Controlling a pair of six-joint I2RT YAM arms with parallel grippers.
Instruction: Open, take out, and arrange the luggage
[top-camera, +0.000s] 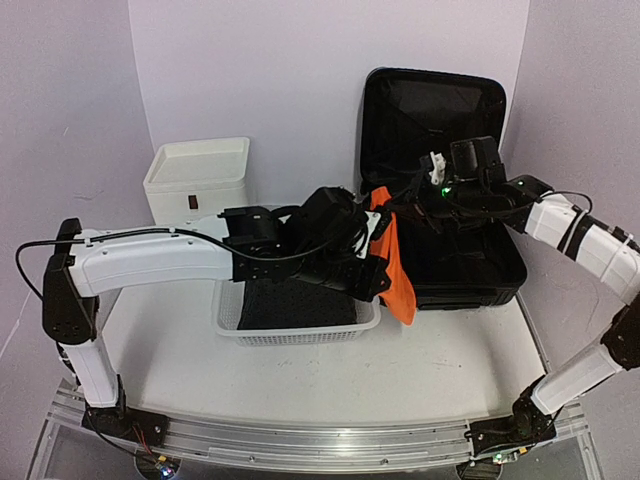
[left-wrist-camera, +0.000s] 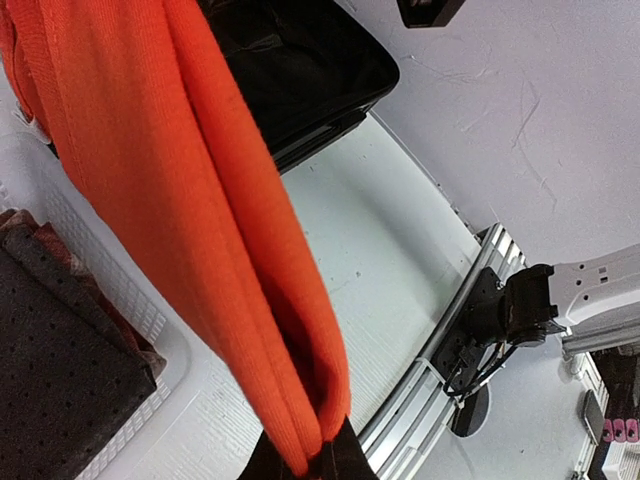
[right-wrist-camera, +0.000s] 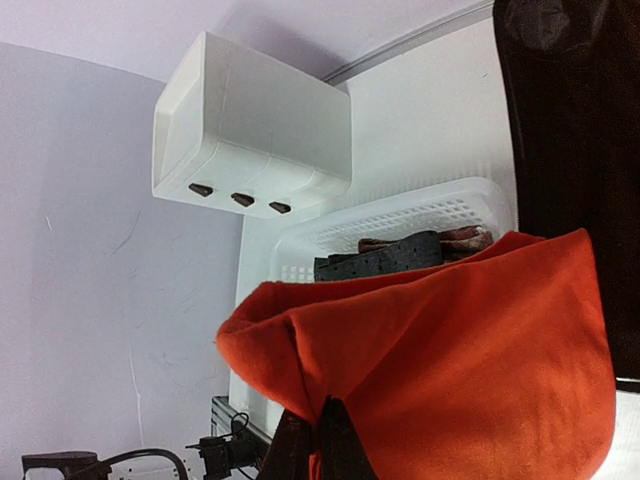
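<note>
- luggage lies open at the back right of the surface: base flat, lid upright against the rear wall, black lining showing in both halves
- orange cloth hangs folded in the air at the front left corner of the luggage, between it and the basket; its lower end drops past the front edge of the luggage
- left jaws: pressed together on the orange cloth; the left wrist view shows the doubled fold pinched between the tips
- right jaws: pinching the same orange cloth near its upper edge; the right wrist view shows the tips closed on a bunch of the fabric
- left arm reaches in from the left, across the top of the basket; right arm reaches in from the right, above the open base
- basket is white and perforated, just left of the luggage, and holds dark folded fabric with a reddish layer showing at its edge
- white drawer box stands behind the basket at the back left, near the wall; three small handles show in the right wrist view
</note>
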